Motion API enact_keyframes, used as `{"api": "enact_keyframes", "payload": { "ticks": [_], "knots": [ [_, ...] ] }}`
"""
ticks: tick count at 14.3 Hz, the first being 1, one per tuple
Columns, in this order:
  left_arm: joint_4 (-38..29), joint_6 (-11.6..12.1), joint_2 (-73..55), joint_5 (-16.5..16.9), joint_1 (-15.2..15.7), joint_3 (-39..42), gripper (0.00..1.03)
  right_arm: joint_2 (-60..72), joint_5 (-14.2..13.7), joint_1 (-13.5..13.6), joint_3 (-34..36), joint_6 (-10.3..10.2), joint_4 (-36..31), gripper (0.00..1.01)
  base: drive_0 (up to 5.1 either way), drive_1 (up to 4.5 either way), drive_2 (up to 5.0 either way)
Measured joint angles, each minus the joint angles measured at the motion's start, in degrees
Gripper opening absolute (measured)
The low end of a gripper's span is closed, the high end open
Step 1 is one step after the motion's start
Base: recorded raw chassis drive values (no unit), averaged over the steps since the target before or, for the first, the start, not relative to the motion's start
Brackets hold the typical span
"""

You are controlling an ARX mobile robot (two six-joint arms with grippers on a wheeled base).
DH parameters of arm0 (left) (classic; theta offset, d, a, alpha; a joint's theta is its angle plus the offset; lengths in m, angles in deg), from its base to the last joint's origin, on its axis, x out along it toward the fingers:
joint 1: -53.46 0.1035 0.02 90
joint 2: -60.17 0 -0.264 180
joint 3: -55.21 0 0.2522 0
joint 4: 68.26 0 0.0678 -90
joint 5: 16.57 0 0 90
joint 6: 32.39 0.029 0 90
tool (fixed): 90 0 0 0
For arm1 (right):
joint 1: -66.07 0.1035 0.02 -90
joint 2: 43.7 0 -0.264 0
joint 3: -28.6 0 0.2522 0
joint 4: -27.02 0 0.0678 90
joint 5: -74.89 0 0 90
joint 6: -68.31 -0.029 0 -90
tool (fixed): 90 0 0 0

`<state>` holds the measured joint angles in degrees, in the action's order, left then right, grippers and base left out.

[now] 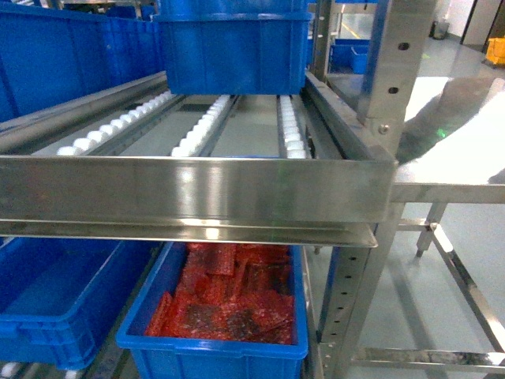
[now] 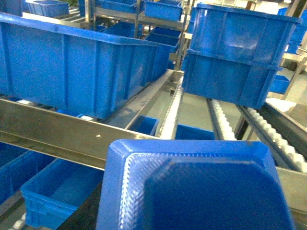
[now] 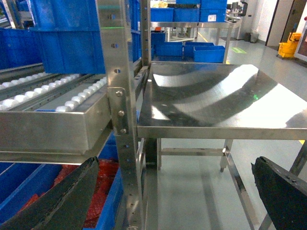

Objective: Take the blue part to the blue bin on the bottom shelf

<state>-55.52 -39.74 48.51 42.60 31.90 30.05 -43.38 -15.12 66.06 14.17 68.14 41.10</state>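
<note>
The blue part (image 2: 192, 191), a shallow moulded tray with a textured rim, fills the bottom of the left wrist view right at my left gripper's jaws. It is held in the air before the rack's front rail (image 2: 62, 136) and hides the fingers. Below that rail an empty blue bin (image 2: 53, 191) sits on the bottom shelf (image 1: 9, 369); in the head view this blue bin (image 1: 55, 308) is at lower left. My right gripper (image 3: 172, 201) is open with nothing between its dark fingers (image 3: 62, 201), beside the rack's upright (image 3: 120, 120). Neither gripper shows in the head view.
A blue bin of red parts (image 1: 229, 308) sits to the right of the empty one. Stacked blue bins (image 1: 233, 43) stand on the roller level above. A wide steel rail (image 1: 197, 189) crosses in front. The plain steel table (image 3: 216, 100) stands right of the rack.
</note>
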Motion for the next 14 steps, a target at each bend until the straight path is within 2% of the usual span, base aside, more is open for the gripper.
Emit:
{"api": "enact_keyframes", "payload": {
  "ticks": [13, 14],
  "knots": [
    [0.0, 0.02, 0.04, 0.17, 0.0, 0.0, 0.43, -0.02, -0.02, 0.0, 0.0, 0.0, -0.09, 0.98, -4.9, 2.47, 2.5],
    [-0.09, 0.0, 0.04, -0.07, 0.02, 0.0, 0.43, 0.0, 0.0, 0.0, 0.0, 0.02, -0.13, 0.98, 0.0, 0.0, 0.0]
  ]
}}
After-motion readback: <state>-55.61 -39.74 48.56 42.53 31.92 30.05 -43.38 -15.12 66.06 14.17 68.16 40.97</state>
